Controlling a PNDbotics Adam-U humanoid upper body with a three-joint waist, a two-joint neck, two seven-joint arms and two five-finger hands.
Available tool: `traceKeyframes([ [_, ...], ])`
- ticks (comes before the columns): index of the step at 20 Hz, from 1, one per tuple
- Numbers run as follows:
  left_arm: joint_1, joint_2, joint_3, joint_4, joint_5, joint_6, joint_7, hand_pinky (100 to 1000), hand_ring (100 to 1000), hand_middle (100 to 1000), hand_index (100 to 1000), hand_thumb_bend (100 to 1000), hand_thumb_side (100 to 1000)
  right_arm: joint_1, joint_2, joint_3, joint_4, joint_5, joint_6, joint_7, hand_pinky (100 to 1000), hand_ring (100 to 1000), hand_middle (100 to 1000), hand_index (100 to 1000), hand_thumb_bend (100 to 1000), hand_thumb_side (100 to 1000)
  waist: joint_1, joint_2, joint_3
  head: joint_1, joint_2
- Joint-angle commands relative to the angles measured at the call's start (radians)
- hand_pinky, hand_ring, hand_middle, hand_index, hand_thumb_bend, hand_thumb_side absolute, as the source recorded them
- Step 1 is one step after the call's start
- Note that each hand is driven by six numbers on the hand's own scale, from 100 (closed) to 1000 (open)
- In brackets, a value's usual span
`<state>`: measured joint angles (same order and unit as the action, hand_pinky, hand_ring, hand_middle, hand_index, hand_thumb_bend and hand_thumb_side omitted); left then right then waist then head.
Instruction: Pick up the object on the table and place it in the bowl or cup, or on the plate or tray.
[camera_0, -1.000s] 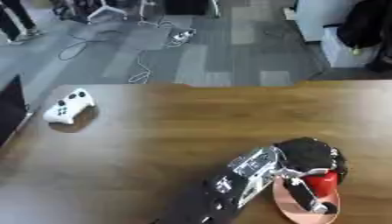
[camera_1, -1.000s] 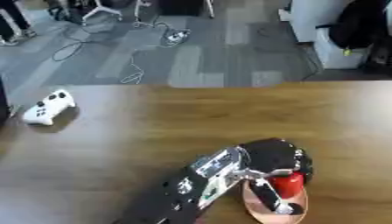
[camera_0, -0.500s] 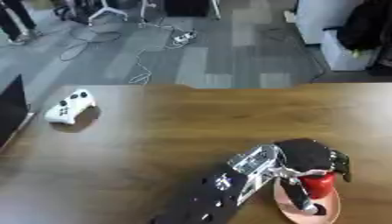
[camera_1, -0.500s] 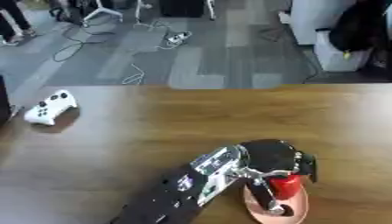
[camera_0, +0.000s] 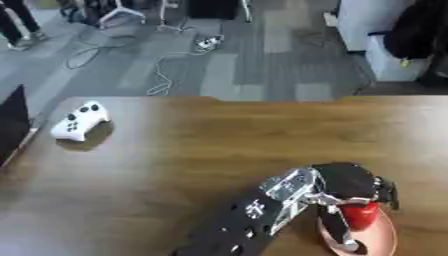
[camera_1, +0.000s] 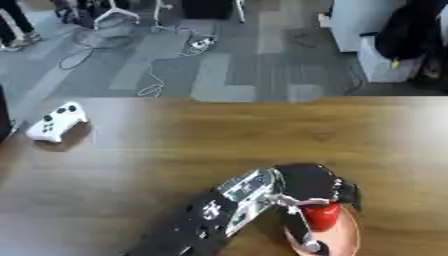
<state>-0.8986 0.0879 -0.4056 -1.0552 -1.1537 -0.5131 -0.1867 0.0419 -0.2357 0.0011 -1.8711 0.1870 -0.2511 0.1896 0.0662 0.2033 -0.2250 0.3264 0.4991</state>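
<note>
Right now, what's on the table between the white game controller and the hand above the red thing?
Nothing: in the left eye view, only bare wooden table lies between the white game controller and the left hand, whose fingers have opened above the red object on the plate.

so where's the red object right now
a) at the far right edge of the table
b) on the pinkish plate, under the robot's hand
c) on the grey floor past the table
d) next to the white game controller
b: the left hand is open over the red object, which rests on the pinkish plate, far from the white controller.
</note>
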Motion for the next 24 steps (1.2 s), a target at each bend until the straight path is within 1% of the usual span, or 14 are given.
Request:
traceKeyframes([
  [1,-0.021,0.008,0.008,-0.011,-0.009,-0.008,-0.003,638,787,808,866,520,442,0.001,-0.003,-0.008,-0.016,0.000,-0.004,0.000,598,711,600,966,100,950,-0.010,-0.018,0.001,0.009,0.001],
  [2,-0.022,0.008,0.009,-0.012,-0.008,-0.009,-0.004,655,793,812,870,516,482,0.002,-0.003,-0.008,-0.016,0.000,-0.004,0.000,598,711,600,966,100,949,-0.010,-0.019,0.002,0.009,0.001],
  [8,-0.025,0.006,0.009,-0.018,0.000,-0.012,-0.009,670,799,816,874,522,522,0.002,-0.005,-0.009,-0.014,-0.004,-0.003,0.000,598,711,600,966,100,951,-0.013,-0.023,0.004,0.010,0.003],
  [9,-0.026,0.006,0.009,-0.019,0.000,-0.013,-0.010,676,801,818,875,525,540,0.002,-0.007,-0.009,-0.013,-0.004,-0.003,-0.001,598,711,600,966,100,948,-0.013,-0.023,0.004,0.011,0.003],
  [11,-0.027,0.007,0.010,-0.021,0.000,-0.014,-0.013,713,814,823,881,533,598,0.000,-0.009,-0.009,-0.011,-0.008,-0.003,-0.001,598,711,600,966,100,947,-0.014,-0.025,0.005,0.011,0.003],
  [12,-0.028,0.006,0.011,-0.020,0.004,-0.015,-0.015,754,822,826,884,534,624,0.000,-0.010,-0.010,-0.010,-0.009,-0.004,-0.001,598,711,600,966,100,946,-0.015,-0.025,0.005,0.011,0.003],
  [13,-0.029,0.007,0.011,-0.021,0.004,-0.016,-0.017,771,825,826,885,529,646,0.000,-0.011,-0.010,-0.009,-0.010,-0.004,-0.001,598,711,600,966,100,945,-0.016,-0.026,0.006,0.011,0.003],
  [15,-0.032,0.008,0.012,-0.025,0.004,-0.017,-0.021,822,832,828,886,537,675,0.000,-0.012,-0.009,-0.008,-0.012,-0.004,-0.001,598,711,599,966,100,946,-0.017,-0.028,0.008,0.011,0.003],
  [16,-0.033,0.008,0.013,-0.027,0.004,-0.018,-0.022,822,832,828,886,537,675,0.000,-0.013,-0.009,-0.007,-0.013,-0.005,-0.001,598,711,599,966,100,946,-0.017,-0.028,0.009,0.010,0.004],
  [17,-0.035,0.009,0.013,-0.029,0.004,-0.018,-0.023,876,841,830,887,548,729,0.001,-0.013,-0.009,-0.007,-0.013,-0.005,-0.001,598,711,599,965,100,945,-0.018,-0.030,0.010,0.010,0.004],
  [19,-0.038,0.011,0.013,-0.036,0.006,-0.019,-0.025,937,856,834,888,552,770,0.003,-0.015,-0.010,-0.007,-0.014,-0.006,-0.001,598,711,599,965,100,944,-0.019,-0.033,0.014,0.009,0.006],
  [21,-0.042,0.014,0.013,-0.048,0.009,-0.018,-0.026,989,886,840,889,561,790,0.005,-0.016,-0.010,-0.007,-0.016,-0.006,-0.001,598,711,599,965,100,943,-0.021,-0.035,0.017,0.008,0.007],
  [24,-0.046,0.018,0.012,-0.064,0.014,-0.017,-0.029,1000,929,847,890,559,789,0.008,-0.017,-0.009,-0.007,-0.018,-0.007,0.000,599,711,599,965,100,942,-0.023,-0.039,0.023,0.007,0.008],
])
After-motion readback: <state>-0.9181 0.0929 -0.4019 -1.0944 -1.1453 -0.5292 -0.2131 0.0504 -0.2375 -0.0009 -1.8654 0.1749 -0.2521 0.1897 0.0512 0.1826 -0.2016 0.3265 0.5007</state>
